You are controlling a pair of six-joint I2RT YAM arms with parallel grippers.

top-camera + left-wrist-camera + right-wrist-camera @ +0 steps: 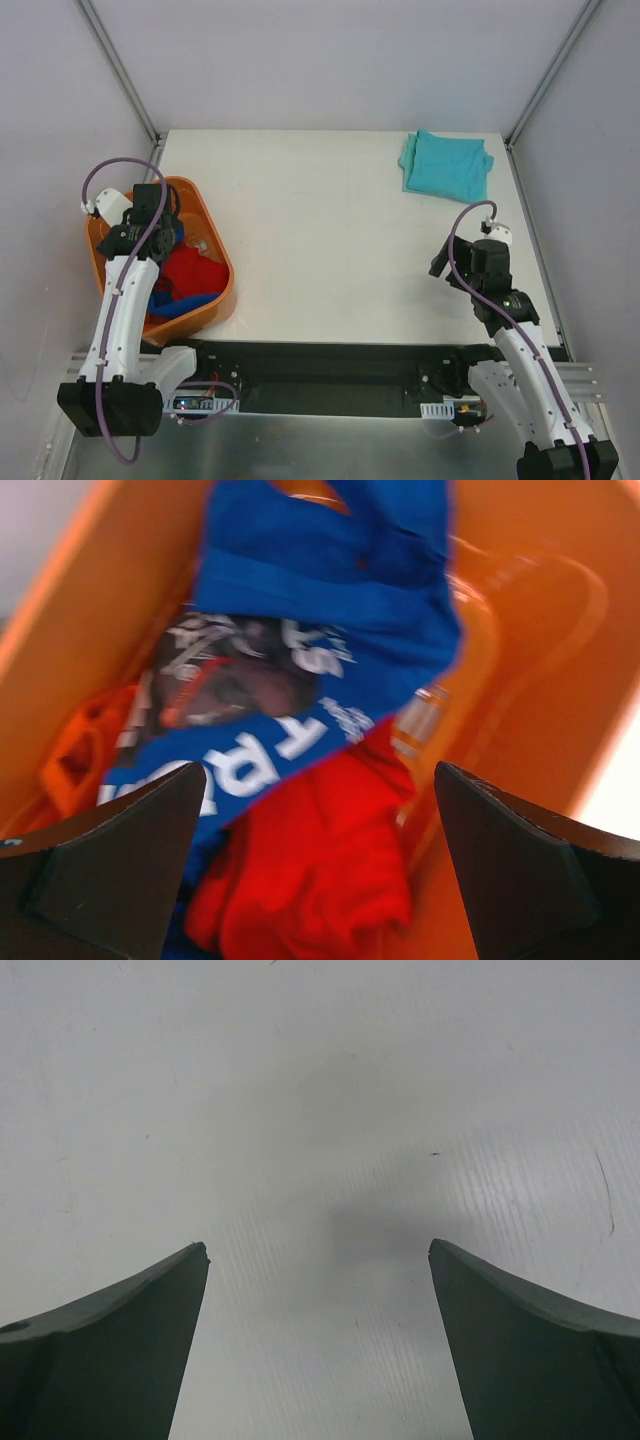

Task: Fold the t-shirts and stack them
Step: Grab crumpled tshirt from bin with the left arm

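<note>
My left fingers (100,880) are spread wide, holding nothing, just above the orange tub (540,680). In it the royal blue t-shirt (330,590) lies crumpled against the red t-shirt (320,870). My right fingers (100,1360) are also apart, over the bare white surface (320,1110). The teal t-shirt (447,165) lies folded at its far right corner.

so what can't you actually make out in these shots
- Lettering on the blue shirt: left wrist view, blurred and crumpled, unreadable.
- Inside the orange tub: top view, the left arm covers much of it; only the red shirt and blue scraps show.
- Folds of the teal shirt: top view only, too small to count; right wrist view shows only table.
</note>
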